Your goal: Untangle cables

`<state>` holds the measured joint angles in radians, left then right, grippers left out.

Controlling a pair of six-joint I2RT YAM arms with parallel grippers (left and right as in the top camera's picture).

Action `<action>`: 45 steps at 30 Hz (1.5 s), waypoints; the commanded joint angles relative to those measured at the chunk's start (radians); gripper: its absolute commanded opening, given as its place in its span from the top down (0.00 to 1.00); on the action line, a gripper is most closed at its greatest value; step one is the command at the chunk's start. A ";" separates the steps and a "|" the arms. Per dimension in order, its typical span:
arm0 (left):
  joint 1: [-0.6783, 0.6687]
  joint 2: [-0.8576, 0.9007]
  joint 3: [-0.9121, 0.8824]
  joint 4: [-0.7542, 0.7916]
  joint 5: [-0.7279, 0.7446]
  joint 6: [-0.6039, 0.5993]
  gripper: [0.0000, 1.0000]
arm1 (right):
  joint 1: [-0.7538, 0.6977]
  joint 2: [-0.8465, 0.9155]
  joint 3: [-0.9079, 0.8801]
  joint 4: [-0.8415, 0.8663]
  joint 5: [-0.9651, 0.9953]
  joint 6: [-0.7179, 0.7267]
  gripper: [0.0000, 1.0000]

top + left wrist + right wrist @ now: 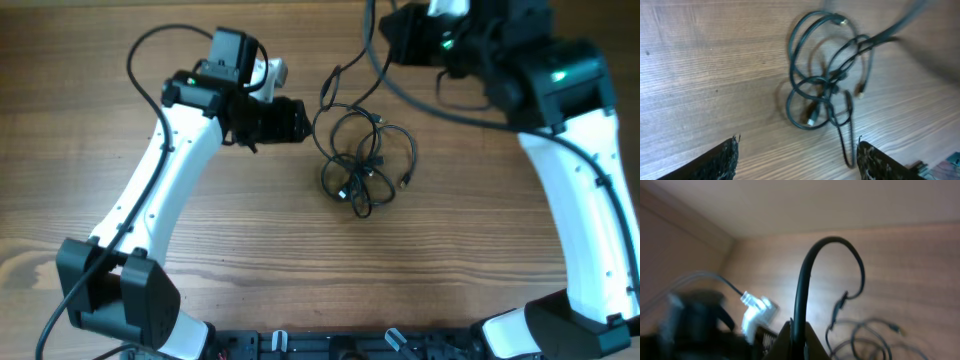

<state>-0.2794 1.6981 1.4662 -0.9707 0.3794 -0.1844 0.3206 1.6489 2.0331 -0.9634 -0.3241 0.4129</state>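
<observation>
Left pincer [797, 143]: released, black fingers [722, 161] set wide apart, nothing between them, hanging over the bare worktop [700, 75] just short of the cables [827, 82]. One bent loop of the tangle lies close to the right-hand finger, without visible contact. Right pincer [795, 332]: clenched on one strand [801, 280] of the cables; the strand rises from the closed tips, arcs over, and drops to a small plug, from which a thinner cord runs down to the tangle. Cables: thin black cords in overlapping loops with small plug ends, lying near the middle of the worktop, between the two arms, just beside the left pincer in the overhead view. Worktop: brown wood grain. Both arms: white with black joints.
</observation>
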 commanded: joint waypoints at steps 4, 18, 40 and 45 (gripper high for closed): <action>-0.009 0.003 -0.088 0.072 0.043 -0.003 0.23 | -0.192 0.000 0.182 0.120 -0.341 0.042 0.96; -0.154 0.117 -0.088 0.323 0.144 -0.074 0.20 | -0.266 -0.018 0.303 0.011 -0.436 0.037 0.96; -0.281 0.271 -0.088 0.459 -0.134 -0.123 0.28 | -0.290 -0.019 0.304 0.225 -0.647 0.192 0.96; -0.261 0.248 -0.088 0.417 -0.138 -0.121 0.31 | -0.370 -0.018 0.304 0.072 -0.282 0.037 0.96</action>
<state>-0.5594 1.9640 1.3815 -0.5346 0.2577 -0.2985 -0.0055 1.6474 2.3199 -0.8341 -0.8722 0.5507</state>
